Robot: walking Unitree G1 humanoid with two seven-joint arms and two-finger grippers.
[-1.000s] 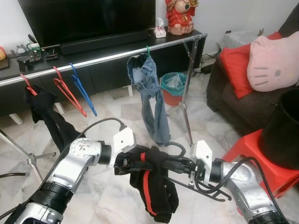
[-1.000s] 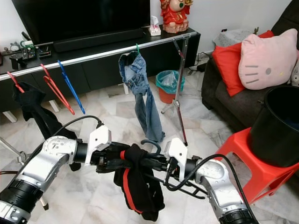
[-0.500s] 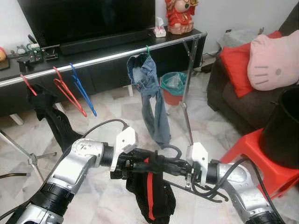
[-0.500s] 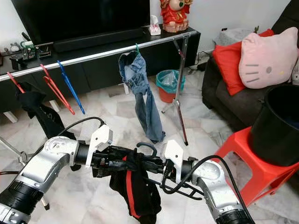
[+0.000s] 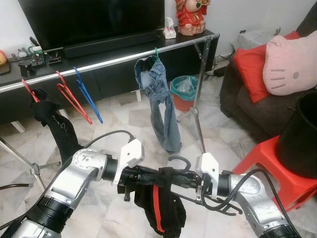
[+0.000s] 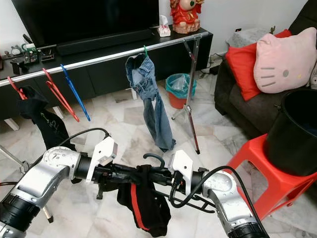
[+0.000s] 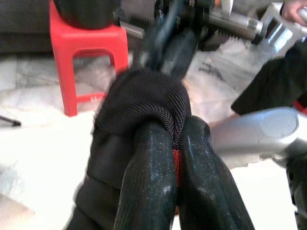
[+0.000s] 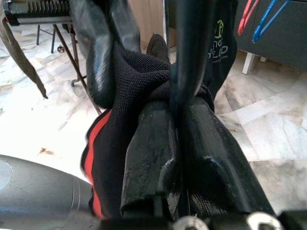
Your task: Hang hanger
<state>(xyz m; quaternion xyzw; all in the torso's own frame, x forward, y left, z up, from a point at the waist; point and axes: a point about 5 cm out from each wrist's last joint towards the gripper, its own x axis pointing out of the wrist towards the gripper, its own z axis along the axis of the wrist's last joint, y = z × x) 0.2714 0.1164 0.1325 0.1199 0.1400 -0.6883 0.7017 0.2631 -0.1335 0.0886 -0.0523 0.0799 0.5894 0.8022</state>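
Observation:
A dark hanger (image 5: 179, 161) carrying a black garment with a red stripe (image 5: 158, 208) is held low in front of me between both arms. My left gripper (image 5: 147, 174) is shut on the garment's fabric over the hanger bar, seen close in the left wrist view (image 7: 175, 129). My right gripper (image 5: 184, 178) is shut on the hanger's neck (image 8: 184, 57) just below its hook. The silver clothes rail (image 5: 99, 63) runs across ahead, well above and beyond the hanger.
On the rail hang jeans (image 5: 159, 104), a blue hanger (image 5: 88, 96), red hangers (image 5: 69, 99) and a black garment (image 5: 52, 119). The rack's post (image 5: 198, 114) and a teal bin (image 5: 184, 91) stand ahead. To the right are a red stool (image 5: 270, 163), a black bucket (image 5: 299, 134) and a sofa.
The bunched garment has settled lower and narrower under the hanger, and the hook now stands clear above it. Both grippers keep their hold and have drawn slightly closer together.

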